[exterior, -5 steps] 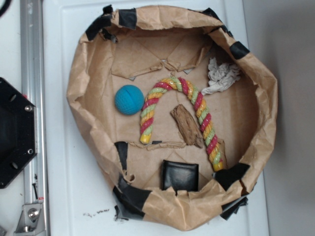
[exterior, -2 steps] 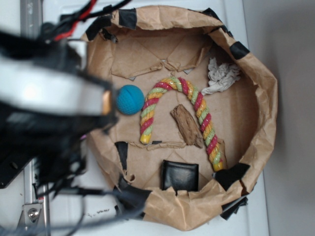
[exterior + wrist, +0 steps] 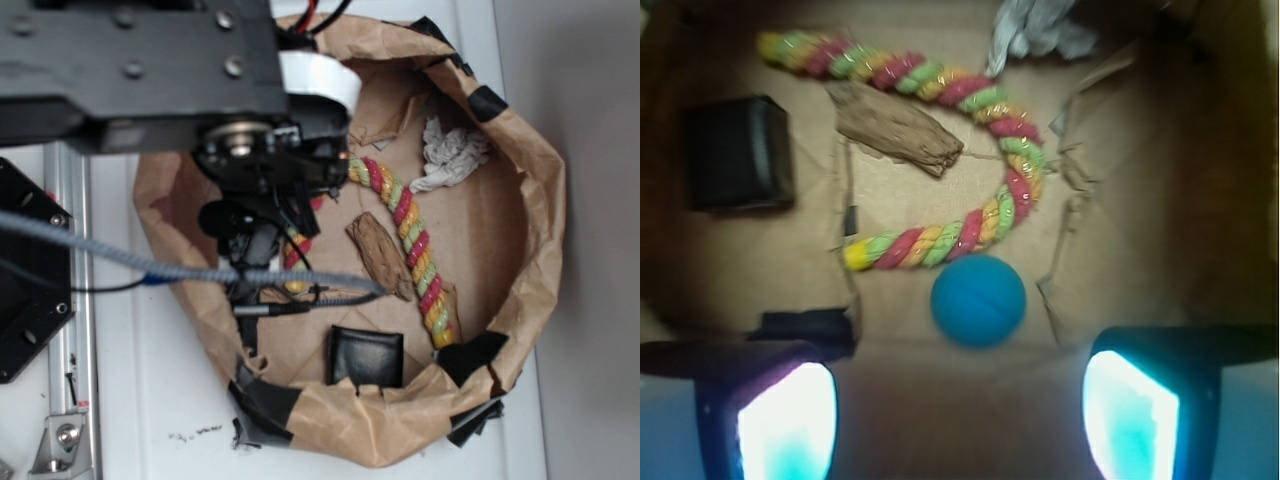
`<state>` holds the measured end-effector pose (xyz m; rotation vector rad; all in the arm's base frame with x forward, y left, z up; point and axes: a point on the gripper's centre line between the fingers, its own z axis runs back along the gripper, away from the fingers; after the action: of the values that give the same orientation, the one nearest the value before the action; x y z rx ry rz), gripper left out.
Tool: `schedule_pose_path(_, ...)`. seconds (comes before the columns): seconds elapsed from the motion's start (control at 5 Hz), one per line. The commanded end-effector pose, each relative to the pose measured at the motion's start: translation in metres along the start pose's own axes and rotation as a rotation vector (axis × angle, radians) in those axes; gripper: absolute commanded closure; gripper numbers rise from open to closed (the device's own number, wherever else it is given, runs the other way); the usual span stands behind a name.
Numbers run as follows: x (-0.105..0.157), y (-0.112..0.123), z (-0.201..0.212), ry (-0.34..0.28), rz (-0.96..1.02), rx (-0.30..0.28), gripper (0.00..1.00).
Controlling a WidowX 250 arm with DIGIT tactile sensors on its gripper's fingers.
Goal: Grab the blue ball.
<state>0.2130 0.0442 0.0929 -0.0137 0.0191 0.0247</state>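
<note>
The blue ball [image 3: 978, 300] is a small teal ball lying on the brown paper floor, just outside the arch of the striped rope toy [image 3: 940, 160]. In the wrist view my gripper [image 3: 958, 420] is open above the paper. Its two glowing fingertips [image 3: 785, 420] stand wide apart near the bottom edge, nothing between them. The ball sits a little ahead of the gap, slightly right of centre, touching neither finger. In the exterior view my arm [image 3: 250, 150] covers the ball completely.
A crumpled brown paper wall [image 3: 530, 200] rings the floor. Inside lie the rope toy [image 3: 410, 230], a brown bark-like piece [image 3: 378, 255], a black square block [image 3: 366, 355] and a white crumpled cloth [image 3: 450, 155]. A raised paper fold [image 3: 1065, 200] stands right of the ball.
My arm has swung in from the left over the paper basin and now hides the ball in the exterior view. The ball and other objects have not moved.
</note>
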Motion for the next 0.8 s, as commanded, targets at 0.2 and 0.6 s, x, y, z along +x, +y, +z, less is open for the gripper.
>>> schedule_pose_path(0.2,0.003,-0.005,-0.047,-0.036,-0.13,0.03,0.0)
schedule_pose_path(0.6,0.006,0.021,-0.056,0.018,-0.118,0.107,0.0)
